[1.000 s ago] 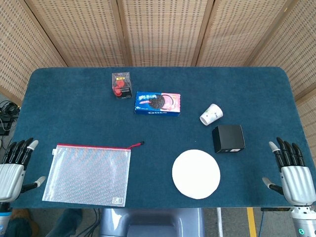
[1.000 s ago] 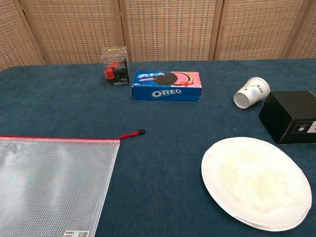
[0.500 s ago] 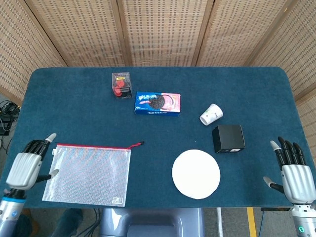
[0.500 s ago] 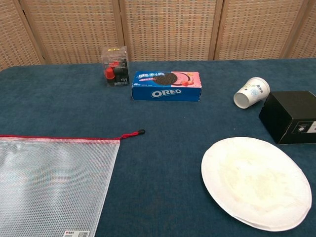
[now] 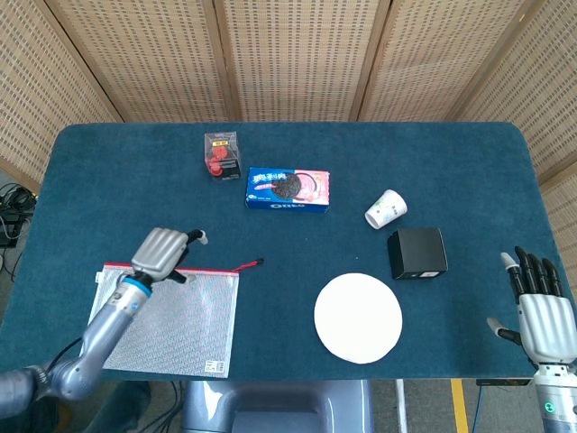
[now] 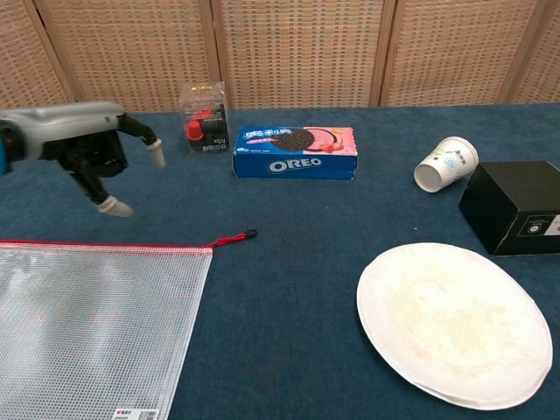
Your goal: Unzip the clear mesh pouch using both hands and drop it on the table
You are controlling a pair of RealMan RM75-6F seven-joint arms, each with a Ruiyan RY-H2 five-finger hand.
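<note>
My left hand [image 5: 162, 254] hovers above top edge of mesh pouch [image 5: 162, 316], fingers partly curled, holding nothing, not touching it in chest view. Pouch flat on counter [image 5: 117, 180] at near-left, red zipper [image 6: 105, 246] closed along top, pull tab [image 6: 238, 236] sticking out right. My right hand [image 5: 539, 308] at near-right counter edge, fingers straight and apart, empty. Plate [image 5: 358, 317], black box [image 5: 417, 252], cup [image 5: 386, 208], Oreo box [image 5: 288, 188] well apart from pouch.

The left hand [image 5: 162, 253] has a ridged silver-grey back, black fingers with pale tips [image 6: 115, 206], a thin blue ring at the wrist, and a round grey arm behind. The right hand [image 5: 539, 311] has a ridged silver back and black fingers.
</note>
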